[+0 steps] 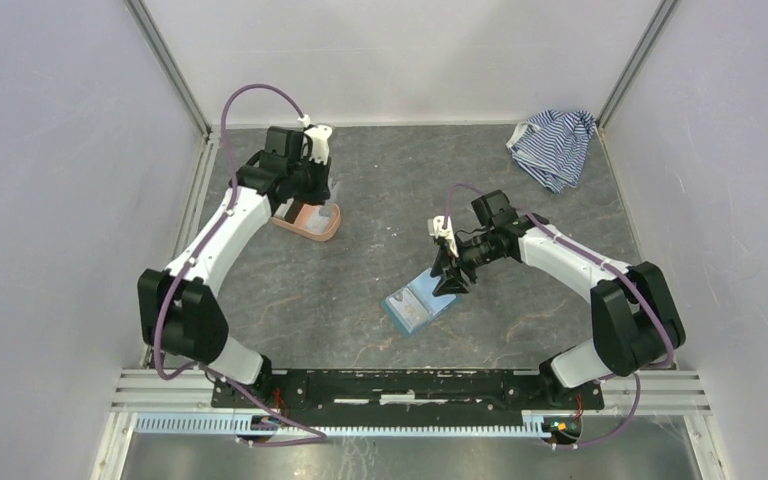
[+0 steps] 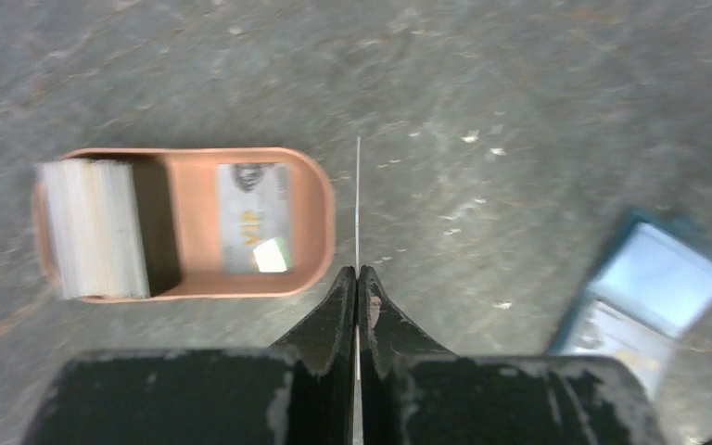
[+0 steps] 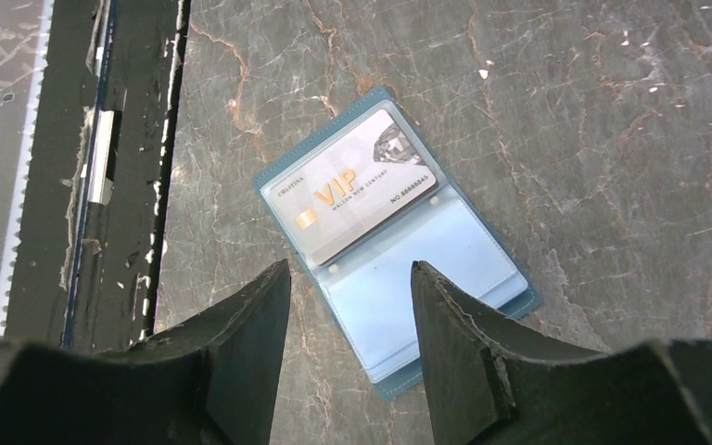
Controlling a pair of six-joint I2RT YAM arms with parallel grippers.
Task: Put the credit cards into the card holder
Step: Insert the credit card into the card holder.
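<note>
My left arm stretches to the far left of the table (image 1: 380, 170), wrist bent down so that my left gripper (image 2: 358, 271) hangs just beside the rounded end of the salmon tray (image 2: 323, 218), fingers pressed together and pinching a thin card (image 2: 358, 199) that shows only edge-on. In the tray lie another card (image 2: 253, 218) and a blurred pale block (image 2: 93, 227). My right arm bends inward at mid-table and tilts my right gripper (image 3: 348, 271) down over the card holder (image 3: 464, 241), which lies open and flat with a silver VIP card (image 3: 352, 185) in one pocket, my fingers spread and holding nothing
</note>
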